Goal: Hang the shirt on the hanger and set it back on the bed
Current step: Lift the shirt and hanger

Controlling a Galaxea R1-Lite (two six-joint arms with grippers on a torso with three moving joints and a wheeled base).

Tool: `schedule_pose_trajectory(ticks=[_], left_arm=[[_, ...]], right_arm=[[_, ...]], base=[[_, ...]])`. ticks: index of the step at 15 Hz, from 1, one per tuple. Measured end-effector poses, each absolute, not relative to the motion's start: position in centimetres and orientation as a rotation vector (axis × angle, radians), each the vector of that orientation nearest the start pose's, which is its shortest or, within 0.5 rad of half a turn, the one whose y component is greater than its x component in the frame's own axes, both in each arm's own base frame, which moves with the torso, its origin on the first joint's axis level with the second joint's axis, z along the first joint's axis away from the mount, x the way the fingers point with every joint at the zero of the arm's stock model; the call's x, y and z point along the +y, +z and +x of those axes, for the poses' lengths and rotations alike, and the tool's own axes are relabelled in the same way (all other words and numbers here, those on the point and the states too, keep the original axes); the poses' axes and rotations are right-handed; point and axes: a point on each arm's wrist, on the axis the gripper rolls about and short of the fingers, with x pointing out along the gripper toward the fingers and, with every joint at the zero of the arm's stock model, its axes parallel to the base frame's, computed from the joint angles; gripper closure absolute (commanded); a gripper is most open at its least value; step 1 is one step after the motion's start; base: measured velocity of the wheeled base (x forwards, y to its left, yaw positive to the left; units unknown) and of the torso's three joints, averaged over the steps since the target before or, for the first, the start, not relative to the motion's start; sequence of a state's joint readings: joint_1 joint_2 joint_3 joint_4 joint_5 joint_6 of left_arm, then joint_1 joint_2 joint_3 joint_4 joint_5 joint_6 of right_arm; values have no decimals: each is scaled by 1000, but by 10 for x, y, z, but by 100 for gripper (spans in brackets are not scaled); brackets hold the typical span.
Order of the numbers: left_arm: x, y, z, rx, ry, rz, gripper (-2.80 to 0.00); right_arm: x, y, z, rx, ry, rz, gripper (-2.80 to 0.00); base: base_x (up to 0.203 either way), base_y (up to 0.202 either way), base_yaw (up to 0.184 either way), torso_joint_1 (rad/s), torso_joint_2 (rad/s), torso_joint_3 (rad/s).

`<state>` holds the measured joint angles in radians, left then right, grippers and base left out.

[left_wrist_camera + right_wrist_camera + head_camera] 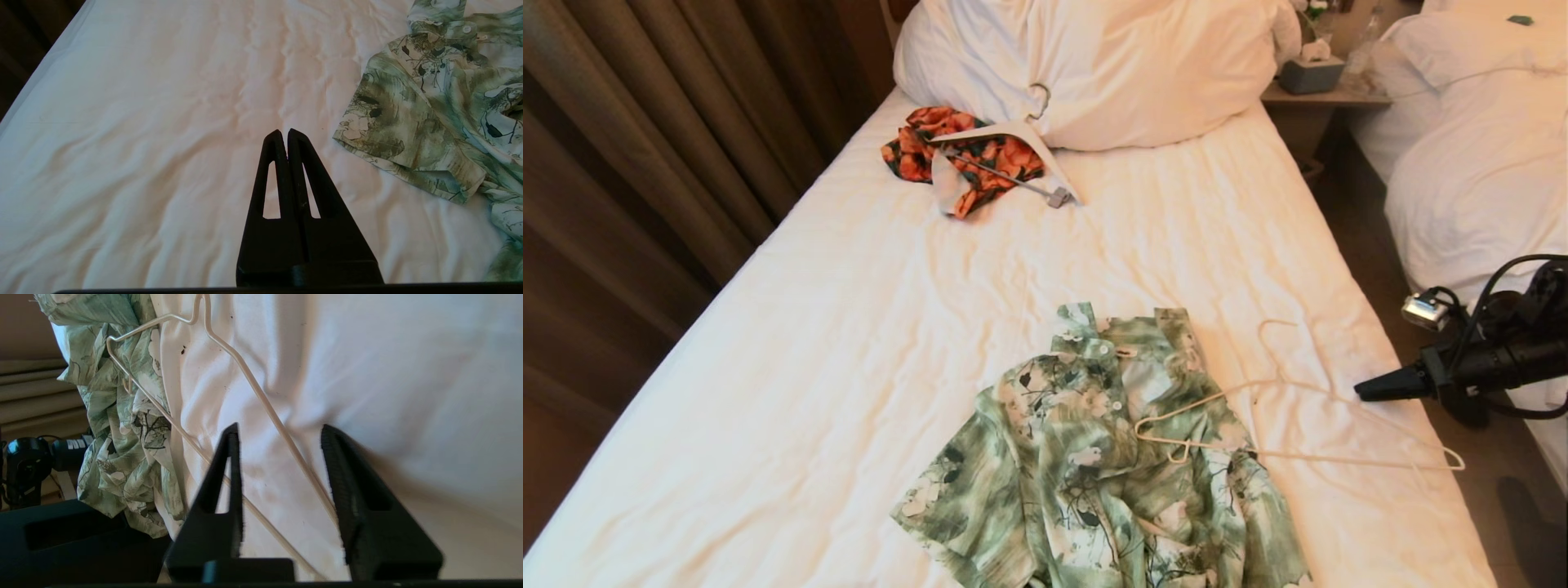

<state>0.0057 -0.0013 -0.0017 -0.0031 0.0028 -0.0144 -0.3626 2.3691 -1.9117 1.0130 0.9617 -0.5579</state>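
The green and white leaf-print shirt (1094, 457) lies crumpled on the bed (849, 327) near its front edge, collar towards the pillows. The thin cream hanger (1339, 458) lies flat to its right, its left end resting on the shirt. My right gripper (1364, 392) hovers open just inside the bed's right edge, by the hanger's right end. In the right wrist view the hanger's wires (252, 386) run beneath the open gripper (278, 430), with the shirt (122, 457) beyond. My left gripper (284, 131) is shut and empty over bare sheet beside a shirt sleeve (429, 114); the head view does not show it.
An orange floral garment (947, 143) with a broad white hanger (1013, 135) lies by the big pillows (1111, 65). Brown curtains (645, 122) run along the bed's left side. To the right are a nightstand with a tissue box (1311, 73) and a neighbouring bed (1478, 163).
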Motion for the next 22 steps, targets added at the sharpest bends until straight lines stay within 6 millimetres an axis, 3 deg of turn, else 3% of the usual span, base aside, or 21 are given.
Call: schedule_pose_trajectory(ticks=[7,12,18,22], left_arm=[[0,76,-23,-6,8,-15,0],[0,76,-23,-6,8,-15,0],[0,76,-23,-6,8,-15,0],[0,76,-23,-5,8,-14,0]], right_arm=[[-94,96,405,1005,860,408,-280],[-81,92,392,1025,989,319,-280],[-77,92,394,1045,988,296,-280],[-62,90,400,1042,1013,259,-280]], base=[[0,0,0,0,0,0],[0,0,0,0,0,0],[0,0,0,0,0,0],[0,0,0,0,0,0]])
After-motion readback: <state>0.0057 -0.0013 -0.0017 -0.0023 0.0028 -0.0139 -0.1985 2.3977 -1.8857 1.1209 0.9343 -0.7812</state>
